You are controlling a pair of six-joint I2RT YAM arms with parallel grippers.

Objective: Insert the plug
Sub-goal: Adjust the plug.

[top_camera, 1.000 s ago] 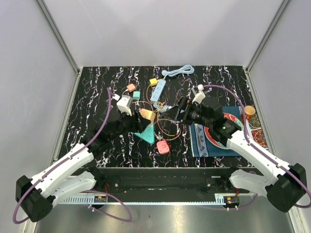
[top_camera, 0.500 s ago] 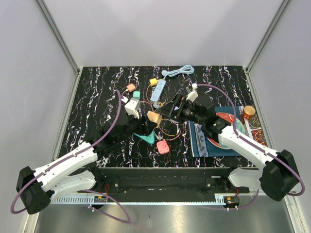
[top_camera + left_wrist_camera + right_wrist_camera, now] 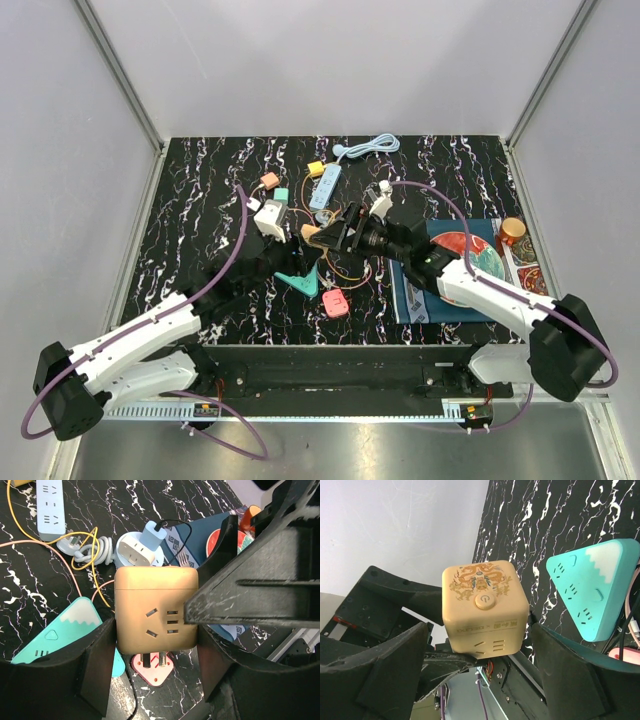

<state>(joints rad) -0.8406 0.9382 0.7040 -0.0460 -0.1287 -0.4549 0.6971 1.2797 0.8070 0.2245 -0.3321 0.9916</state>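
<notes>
Left pincer (image 3: 156,647): squeezes the tan socket cube (image 3: 155,605), up off the tabletop (image 3: 200,200) near its middle | right pincer (image 3: 480,630): spread wide, jaws at the cube's 3 and 9 o'clock, small gaps | hidden: one right finger (image 3: 260,595) covers the cube's 3 o'clock edge; pins (image 3: 151,660) at 6 o'clock, whose unclear

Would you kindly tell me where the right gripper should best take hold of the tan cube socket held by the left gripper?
Grip the tan cube socket by the two flat, parallel faces flanking its button face, coming in from the button side. The right gripper straddles those faces with jaws open, so closing there should probably seat squarely.
</notes>
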